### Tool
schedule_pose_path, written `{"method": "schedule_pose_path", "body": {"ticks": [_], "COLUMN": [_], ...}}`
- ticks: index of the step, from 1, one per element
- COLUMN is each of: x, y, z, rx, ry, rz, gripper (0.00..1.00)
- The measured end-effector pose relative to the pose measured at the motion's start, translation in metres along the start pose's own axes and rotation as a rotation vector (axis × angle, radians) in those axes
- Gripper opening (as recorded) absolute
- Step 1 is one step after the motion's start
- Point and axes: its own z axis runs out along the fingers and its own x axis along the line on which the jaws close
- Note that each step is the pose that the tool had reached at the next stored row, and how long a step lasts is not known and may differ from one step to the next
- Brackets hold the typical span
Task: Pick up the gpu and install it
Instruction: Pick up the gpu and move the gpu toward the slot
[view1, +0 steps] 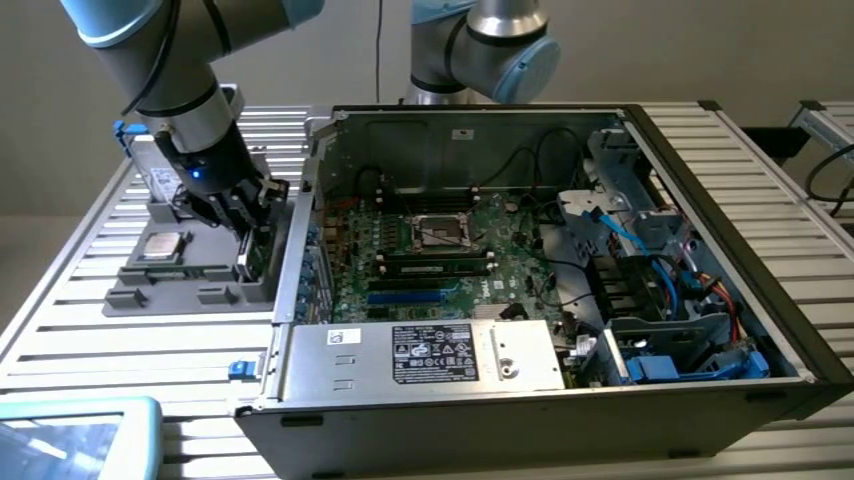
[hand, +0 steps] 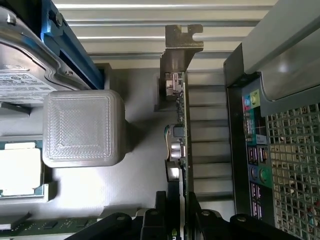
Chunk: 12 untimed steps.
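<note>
Right between the jaws is where the gpu sits. It stands on its edge in a slot of the grey tray, and the jaws come down over it with one on each flat face. They look really close to the card on both sides, but I honestly can't tell if they're actually pinching it or just shy of it. The wrist view gives you the card edge-on: a thin green board with small silvery parts on one face, running away from the jaws to a bent bare-metal bracket at its far end. Off to one side of the jaws there's a rounded square block in grey plastic with a fine ribbed printed texture. Past that is a silver hard drive with a white label, held in a blue frame, plus a square processor with a dull metal lid. On the other side of the jaws, just beside the tray, is the back of the dark computer case, with coloured ports and a perforated metal grille. The case lies open toward the exterior view's right of the jaws, green motherboard showing, all of it on a ribbed aluminium desk.
</note>
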Motion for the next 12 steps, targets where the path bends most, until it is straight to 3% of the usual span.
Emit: {"method": "schedule_pose_path", "body": {"ticks": [4, 8, 12], "x": [0.000, 0.000, 0.000], "y": [0.0009, 0.0014, 0.0028], "z": [-0.0094, -0.0128, -0.0265], "rx": [-0.0010, -0.0049, -0.0057], "ry": [0.0009, 0.0023, 0.0030], "rz": [-0.001, -0.002, -0.003], "gripper": [0.27, 0.27, 0.27]}}
